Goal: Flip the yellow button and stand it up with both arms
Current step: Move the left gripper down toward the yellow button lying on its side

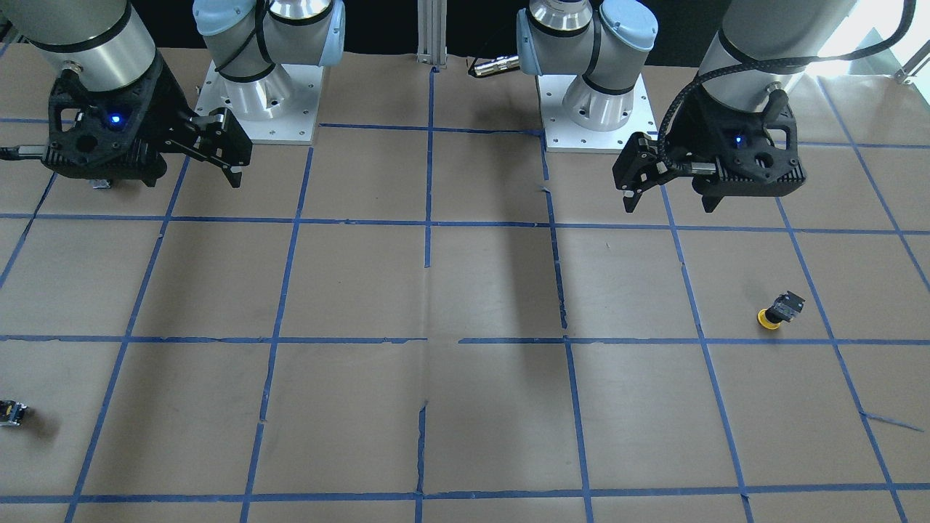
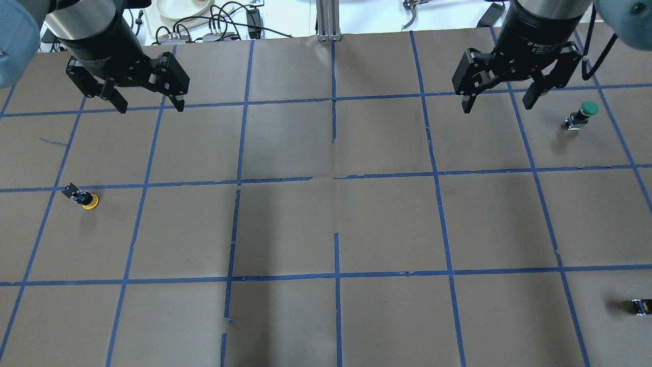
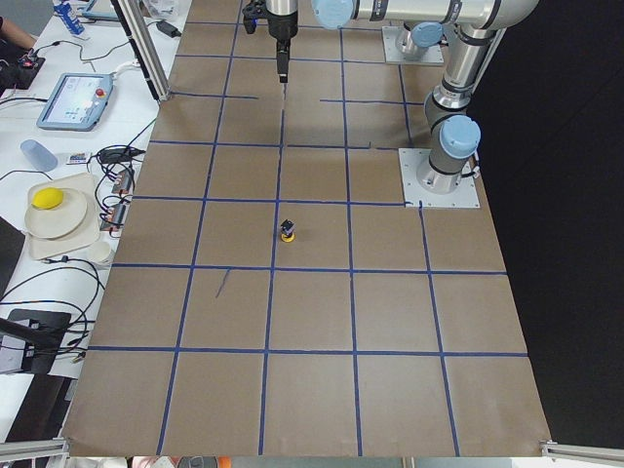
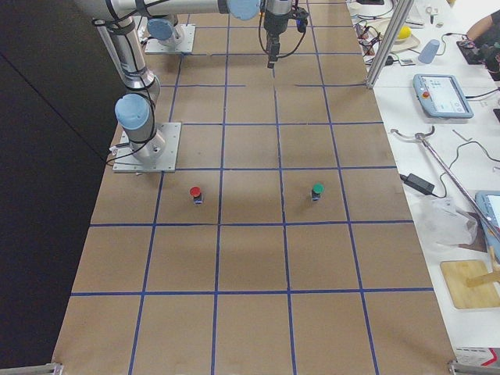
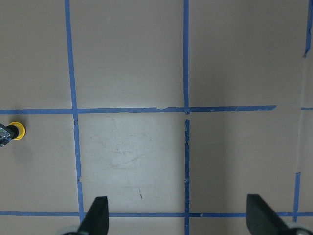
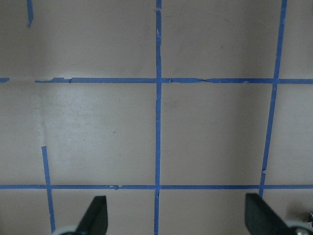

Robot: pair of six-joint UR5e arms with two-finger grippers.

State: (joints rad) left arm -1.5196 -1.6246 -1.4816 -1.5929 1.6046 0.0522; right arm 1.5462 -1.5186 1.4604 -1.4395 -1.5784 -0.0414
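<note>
The yellow button (image 2: 84, 198) stands upside down on the brown paper at the table's left side, yellow cap low and black body up. It also shows in the front view (image 1: 777, 311), the left side view (image 3: 289, 231), and at the left edge of the left wrist view (image 5: 12, 132). My left gripper (image 2: 150, 107) hangs open and empty above the table, farther out and to the right of the button. My right gripper (image 2: 498, 107) hangs open and empty over the far right. Both wrist views show spread fingertips (image 5: 98, 213) (image 6: 98, 213) above bare paper.
A green-capped button (image 2: 583, 114) stands just right of my right gripper. A red-capped button (image 4: 195, 193) stands near the right arm's base. Blue tape grids the table (image 2: 336, 224).
</note>
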